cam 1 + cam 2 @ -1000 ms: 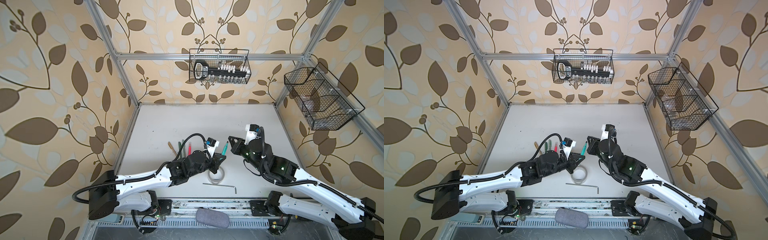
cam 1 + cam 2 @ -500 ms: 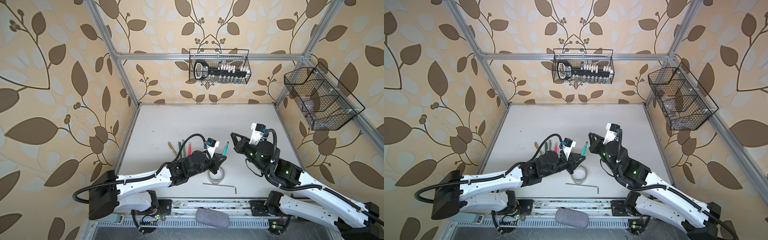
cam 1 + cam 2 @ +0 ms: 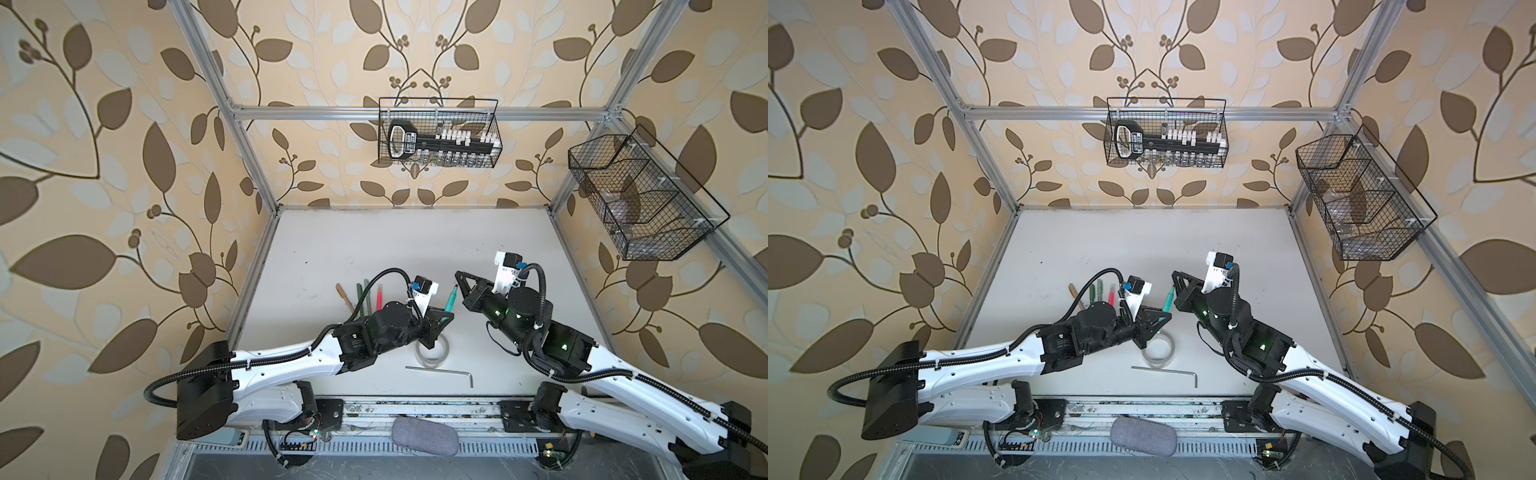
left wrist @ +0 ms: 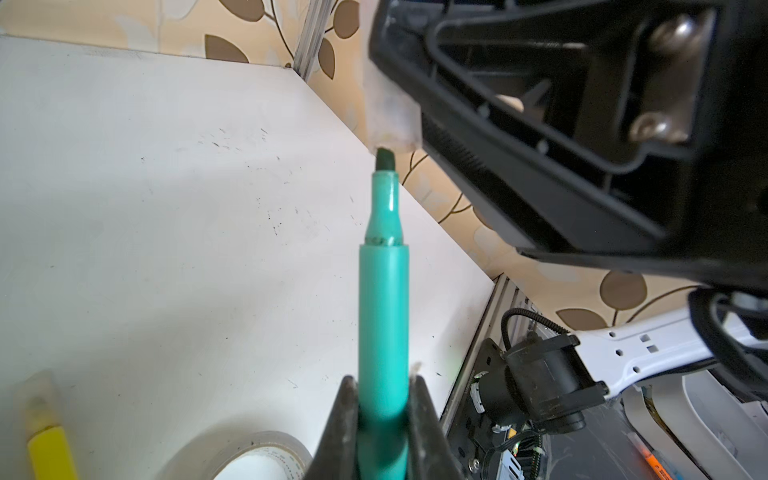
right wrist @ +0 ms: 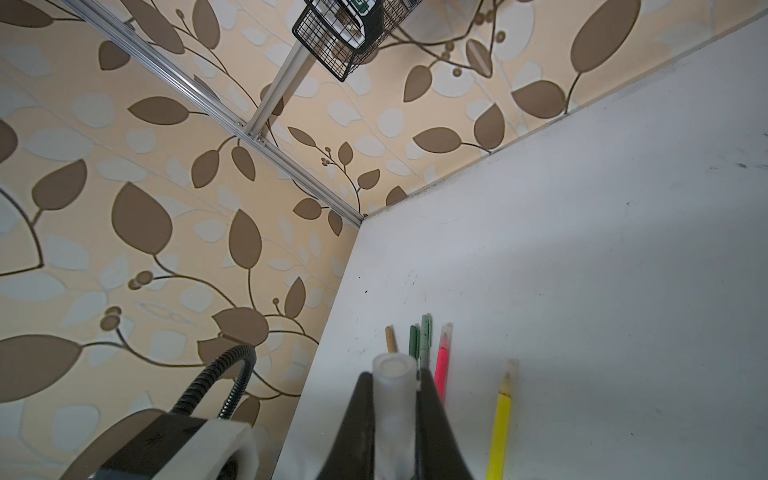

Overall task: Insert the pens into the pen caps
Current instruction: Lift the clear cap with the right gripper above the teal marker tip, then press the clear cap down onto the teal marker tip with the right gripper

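My left gripper (image 4: 383,380) is shut on the barrel of the green marker (image 4: 382,291), which points up and away from it. The marker's dark tip sits just at the mouth of a clear whitish cap (image 4: 390,120). My right gripper (image 5: 394,376) is shut on that cap (image 5: 394,395). In both top views the left gripper (image 3: 442,318) and right gripper (image 3: 459,276) meet at mid-table around the marker (image 3: 1168,301). The tan (image 5: 390,338), dark green (image 5: 414,340), grey-green (image 5: 425,336), pink (image 5: 442,357) and yellow (image 5: 500,415) pens lie side by side on the table.
A roll of clear tape (image 3: 432,353) lies under the left gripper, with a silver hex key (image 3: 440,370) just in front of it. Wire baskets hang on the back wall (image 3: 438,133) and the right wall (image 3: 640,199). A grey pouch (image 3: 426,436) lies at the front rail.
My right wrist swung to the right and then back left with the cap, which ends at the marker's tip. The left arm and marker have not moved.
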Controlling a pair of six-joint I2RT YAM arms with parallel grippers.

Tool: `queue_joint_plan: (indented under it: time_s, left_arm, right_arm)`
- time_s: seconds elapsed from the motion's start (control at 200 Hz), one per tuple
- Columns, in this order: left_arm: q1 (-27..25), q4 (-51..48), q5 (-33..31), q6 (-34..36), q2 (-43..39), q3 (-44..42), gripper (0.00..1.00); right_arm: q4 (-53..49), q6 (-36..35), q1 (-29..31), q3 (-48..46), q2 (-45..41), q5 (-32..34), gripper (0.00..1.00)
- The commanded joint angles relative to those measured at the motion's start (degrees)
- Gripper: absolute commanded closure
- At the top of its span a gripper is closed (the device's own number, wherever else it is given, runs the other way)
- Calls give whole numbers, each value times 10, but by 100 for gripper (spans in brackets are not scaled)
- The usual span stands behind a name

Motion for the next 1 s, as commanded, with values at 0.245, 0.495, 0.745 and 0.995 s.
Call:
queue_joint_plan:
  time_s: [0.245, 0.495, 0.745, 0.995]
  left_arm:
    - [-5, 16, -8, -11, -23, -4, 100]
    - [2, 41, -3, -39, -25, -14, 100]
    - [44, 98, 57, -84, -28, -43, 100]
    - [50, 112, 57, -84, -61, -65, 100]
  right_arm:
    - [36, 13, -13, -40, -15, -37, 88]
    - [105, 31, -2, -93, -28, -70, 87]
    - [165, 32, 28, -131, -41, -76, 89]
    - [163, 25, 44, -142, -59, -68, 66]
